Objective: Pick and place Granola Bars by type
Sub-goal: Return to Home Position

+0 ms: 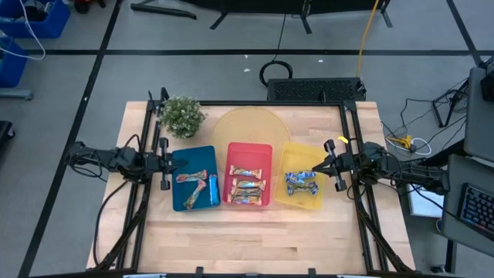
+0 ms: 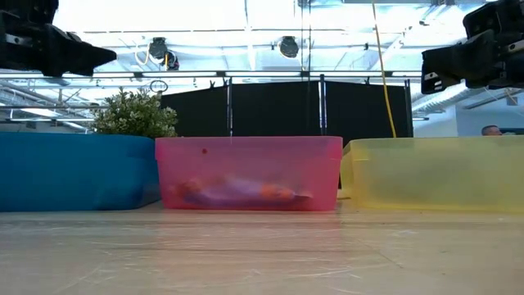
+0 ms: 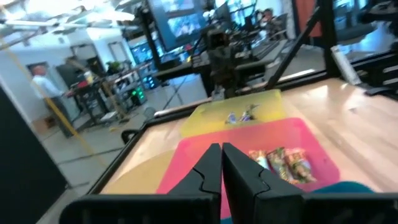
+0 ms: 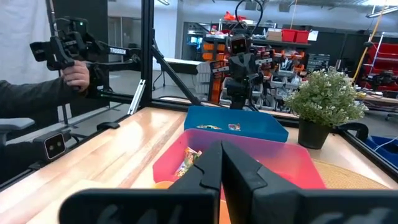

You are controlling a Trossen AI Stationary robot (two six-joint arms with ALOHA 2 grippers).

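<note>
Three trays stand side by side on the wooden table: blue (image 1: pixel 202 154), red (image 1: pixel 250 148) and yellow (image 1: pixel 299 150). Granola bars lie flat on their floors: reddish-green ones in the blue tray (image 1: pixel 197 185), several golden-brown ones in the red tray (image 1: pixel 247 185), blue-white ones in the yellow tray (image 1: pixel 301 181). My left gripper (image 1: pixel 176 164) hovers level over the blue tray's left edge, shut and holding nothing (image 3: pixel 221 149). My right gripper (image 1: pixel 320 166) hovers level over the yellow tray's right part, shut and holding nothing (image 4: pixel 221 146).
A potted plant (image 1: pixel 181 116) stands at the far left, and a round pale board (image 1: pixel 247 123) lies behind the trays. Bare tabletop (image 1: pixel 247 239) stretches along the near edge. A person's hand (image 4: pixel 78 73) holds a device beyond the table.
</note>
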